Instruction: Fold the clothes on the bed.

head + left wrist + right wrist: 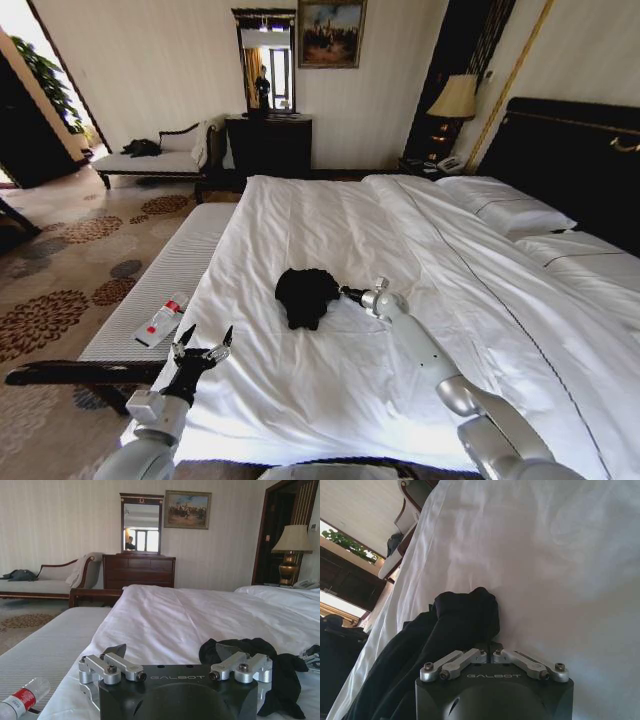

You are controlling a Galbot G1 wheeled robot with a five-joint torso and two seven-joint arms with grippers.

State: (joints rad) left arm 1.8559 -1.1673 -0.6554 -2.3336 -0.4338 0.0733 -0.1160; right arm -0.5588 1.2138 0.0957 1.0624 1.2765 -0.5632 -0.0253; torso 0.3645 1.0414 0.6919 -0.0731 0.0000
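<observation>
The clothes (305,296) are one black T-shirt, bunched in a small heap on the white duvet of the bed (330,215). My right gripper (346,293) reaches in from the right and is shut on the heap's right edge. In the right wrist view the gripper (488,651) has its jaws pinched together in the black cloth (462,617), with the bed (545,555) stretching beyond. My left gripper (204,343) hovers open at the bed's front left edge, clear of the shirt. The left wrist view shows that gripper (172,652) spread wide, with the clothes (282,672) off to one side.
A pale striped bench (165,275) runs along the bed's left side, carrying a plastic bottle (161,320) (20,700). Pillows (505,205) and the dark headboard (570,150) are at right. A dresser (268,145), a chaise and a lamp (455,100) stand by the far wall.
</observation>
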